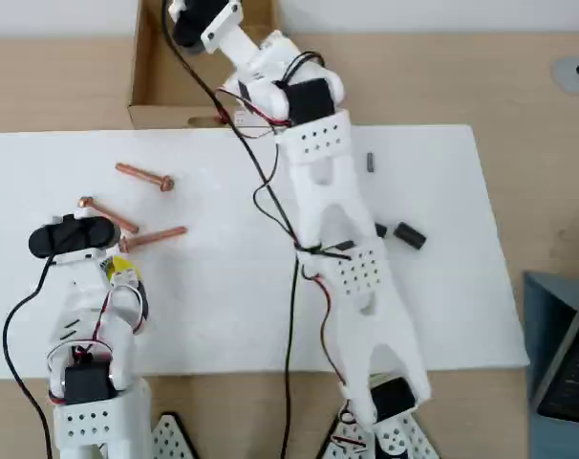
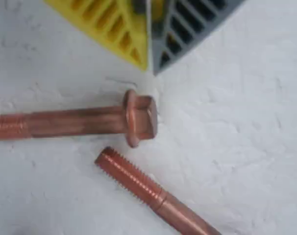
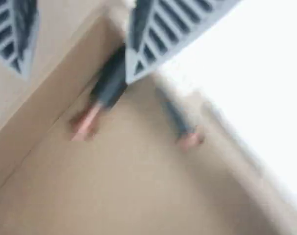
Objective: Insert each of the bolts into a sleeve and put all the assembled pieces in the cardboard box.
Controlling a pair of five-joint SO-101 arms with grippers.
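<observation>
High view shows the right arm (image 1: 318,191) stretched to the cardboard box (image 1: 160,117) at the top of the frame. Three copper bolts (image 1: 144,176) lie on the white mat (image 1: 223,316) at left, and dark sleeves (image 1: 409,234) lie right of centre. In the right wrist view the right gripper (image 3: 75,76) hangs inside the box, jaws wide apart and holding nothing. Two sleeved bolts (image 3: 107,93) lie on the box floor, one just beside a jaw tip. The left gripper (image 2: 151,68) hovers just over two bolts, jaws pressed together and empty. Those two bolts lie close together and would probably roll, so a closing jaw may nudge the neighbour or pinch both. The right arm, if drawn back low, could sweep the sleeves.
</observation>
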